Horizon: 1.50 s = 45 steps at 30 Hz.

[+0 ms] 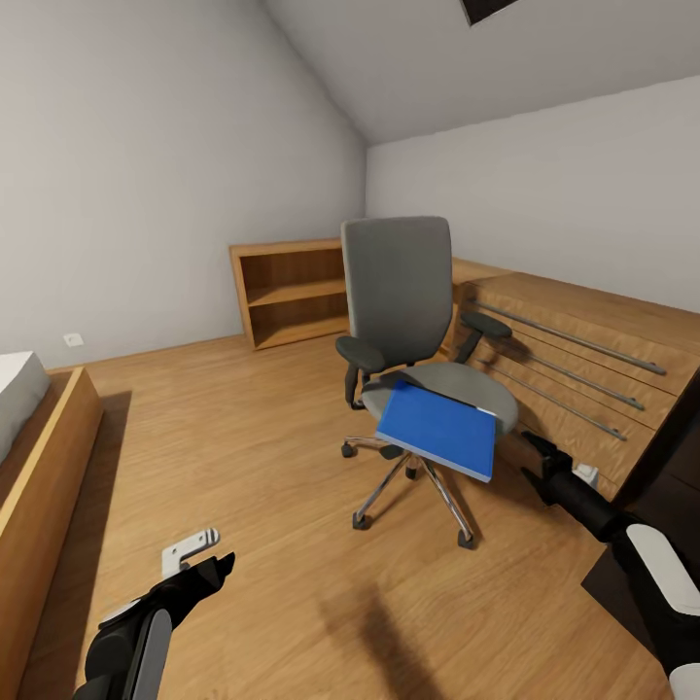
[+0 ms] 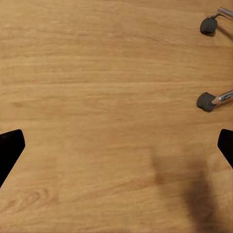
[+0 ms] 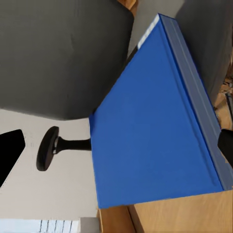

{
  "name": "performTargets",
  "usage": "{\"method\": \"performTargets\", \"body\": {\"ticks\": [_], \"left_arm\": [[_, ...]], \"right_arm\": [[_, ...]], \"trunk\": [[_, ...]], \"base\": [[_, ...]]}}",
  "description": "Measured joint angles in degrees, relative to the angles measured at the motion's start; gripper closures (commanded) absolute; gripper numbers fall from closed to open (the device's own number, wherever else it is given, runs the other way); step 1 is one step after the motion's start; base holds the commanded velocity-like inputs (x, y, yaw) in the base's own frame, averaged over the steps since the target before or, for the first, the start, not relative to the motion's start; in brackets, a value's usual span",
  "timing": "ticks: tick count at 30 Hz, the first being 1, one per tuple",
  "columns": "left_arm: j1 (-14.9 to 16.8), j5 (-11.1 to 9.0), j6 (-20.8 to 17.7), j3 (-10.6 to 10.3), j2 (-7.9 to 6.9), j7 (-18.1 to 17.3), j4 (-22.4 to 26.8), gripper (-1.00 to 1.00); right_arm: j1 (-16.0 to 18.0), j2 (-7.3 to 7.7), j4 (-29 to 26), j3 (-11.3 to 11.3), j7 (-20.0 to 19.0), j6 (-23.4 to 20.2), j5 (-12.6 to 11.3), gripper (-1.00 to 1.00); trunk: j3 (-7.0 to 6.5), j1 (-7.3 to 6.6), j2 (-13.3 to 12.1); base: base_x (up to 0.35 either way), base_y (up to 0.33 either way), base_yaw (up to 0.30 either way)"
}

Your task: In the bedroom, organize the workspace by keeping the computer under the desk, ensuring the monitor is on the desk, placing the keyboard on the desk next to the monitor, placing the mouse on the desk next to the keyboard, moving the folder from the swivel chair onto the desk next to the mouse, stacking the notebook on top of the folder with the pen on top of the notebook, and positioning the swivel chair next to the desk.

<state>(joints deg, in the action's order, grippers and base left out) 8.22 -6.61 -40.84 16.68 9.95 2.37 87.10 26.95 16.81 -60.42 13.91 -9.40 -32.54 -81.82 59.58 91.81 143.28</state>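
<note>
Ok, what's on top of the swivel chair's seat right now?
Only the folder, lying flat and overhanging the front edge of the swivel chair. Whatever sits beneath the folder is covered.

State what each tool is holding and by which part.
Nothing is held. The left tool is open over bare floor; the right tool is open near the folder, not gripping it.

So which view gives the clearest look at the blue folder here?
The right wrist view: the folder appears close up there, with its spine edge and corners sharp against the swivel chair. The head view shows the folder whole but smaller, lying on the seat and overhanging its front edge. The left wrist view shows floor and two chair castors.
</note>
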Motion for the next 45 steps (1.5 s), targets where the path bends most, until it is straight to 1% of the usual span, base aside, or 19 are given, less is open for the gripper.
{"method": "performTargets", "body": {"ticks": [7,11,14,17,24,45], "left_arm": [[0.0,0.0,0.0,-0.1,0.00,0.0,0.0,-1.00],[0.0,0.0,0.0,-0.1,0.00,0.0,-0.1,-1.00],[0.0,0.0,0.0,-0.7,0.00,0.0,-0.1,-1.00],[0.0,0.0,0.0,-1.7,0.00,0.0,-0.1,-1.00],[0.0,0.1,0.1,-2.5,0.00,0.1,-0.1,-1.00],[0.0,0.1,0.1,-2.6,0.00,0.1,-0.1,-1.00]], "right_arm": [[0.0,-0.03,-1.8,0.3,-3.4,0.2,0.1,-1.00],[0.0,0.10,-2.0,1.3,-4.3,0.2,0.2,-1.00],[0.0,0.19,-2.0,1.8,-5.1,0.2,0.3,-1.00],[0.0,0.28,-2.1,2.2,-6.4,0.2,0.4,-1.00],[0.0,0.33,-2.0,2.4,-7.8,0.1,0.6,-1.00],[0.0,0.34,-2.0,2.4,-8.2,-0.2,0.6,-1.00]], "trunk": [[0.00,0.00,0.0],[0.00,0.00,0.0],[0.00,0.00,0.0],[0.00,0.00,0.0],[1.55,0.18,0.1],[6.20,0.73,0.4]], "base": [[0.000,0.000,0.000],[0.000,0.000,0.000],[0.000,0.000,0.000],[0.000,0.000,0.000],[0.000,0.000,0.000],[0.000,0.000,0.000]]}}
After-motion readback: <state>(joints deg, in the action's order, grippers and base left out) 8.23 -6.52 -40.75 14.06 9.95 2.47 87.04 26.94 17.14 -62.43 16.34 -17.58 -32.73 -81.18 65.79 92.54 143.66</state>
